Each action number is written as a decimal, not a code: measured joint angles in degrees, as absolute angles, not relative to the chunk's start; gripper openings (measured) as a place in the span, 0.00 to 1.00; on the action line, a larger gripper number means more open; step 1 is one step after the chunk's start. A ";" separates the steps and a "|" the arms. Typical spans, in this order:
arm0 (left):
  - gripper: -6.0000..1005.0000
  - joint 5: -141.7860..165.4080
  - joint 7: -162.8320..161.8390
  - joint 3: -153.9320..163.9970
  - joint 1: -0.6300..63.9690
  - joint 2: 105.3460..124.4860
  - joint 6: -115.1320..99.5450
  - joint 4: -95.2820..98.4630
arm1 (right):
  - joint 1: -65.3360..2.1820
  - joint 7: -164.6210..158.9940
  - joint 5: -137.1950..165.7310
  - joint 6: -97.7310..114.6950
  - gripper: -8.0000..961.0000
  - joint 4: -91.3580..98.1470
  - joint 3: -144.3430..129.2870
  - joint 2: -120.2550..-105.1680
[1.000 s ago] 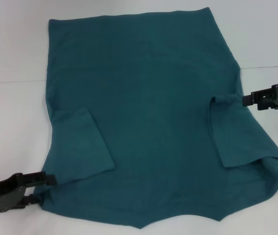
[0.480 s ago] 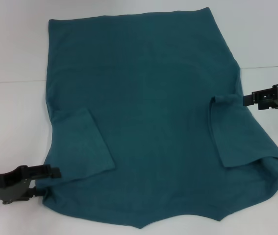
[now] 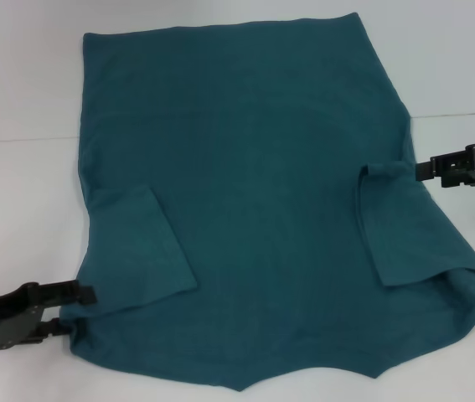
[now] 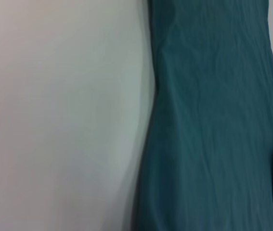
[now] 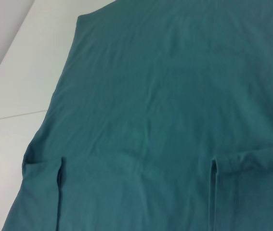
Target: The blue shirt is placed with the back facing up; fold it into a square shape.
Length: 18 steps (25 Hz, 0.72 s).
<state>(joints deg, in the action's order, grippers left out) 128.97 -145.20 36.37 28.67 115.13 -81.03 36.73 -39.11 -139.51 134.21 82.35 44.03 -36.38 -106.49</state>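
Note:
The blue shirt (image 3: 254, 193) lies flat on the white table, with both short sleeves folded inward onto its body. My left gripper (image 3: 76, 310) is at the shirt's near left corner. It is open, one finger (image 3: 74, 294) over the fabric edge and the other lower beside it. My right gripper (image 3: 423, 170) sits at the shirt's right edge, level with the top of the folded right sleeve, its tip well above the cloth. The left wrist view shows the shirt (image 4: 213, 120) edge beside bare table. In the right wrist view the shirt (image 5: 165, 96) shows both sleeve folds.
The white table (image 3: 19, 184) surrounds the shirt, with bare strips on the left and right. A seam line in the table (image 3: 459, 115) runs across behind the right arm. The shirt's near right corner (image 3: 472, 293) is bunched and slightly lifted.
My left gripper rose and pushed right onto the shirt's corner, then slid back a little to the left. The right gripper and the shirt have not moved.

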 joint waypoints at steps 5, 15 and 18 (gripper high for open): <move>0.81 129.11 -145.30 36.34 27.93 114.93 -80.96 36.74 | -38.95 -139.49 134.21 82.28 0.69 44.03 -36.38 -106.46; 0.80 129.17 -145.34 37.10 28.24 115.20 -78.77 36.27 | -38.69 -139.48 134.21 82.17 0.69 44.03 -36.38 -106.43; 0.80 129.33 -145.40 38.02 28.81 115.34 -77.99 35.87 | -38.61 -139.48 134.21 82.17 0.69 44.03 -36.38 -106.43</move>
<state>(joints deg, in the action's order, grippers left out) 129.33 -145.40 38.02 28.81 115.34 -77.99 35.87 -38.61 -139.48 134.21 82.17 44.03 -36.38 -106.43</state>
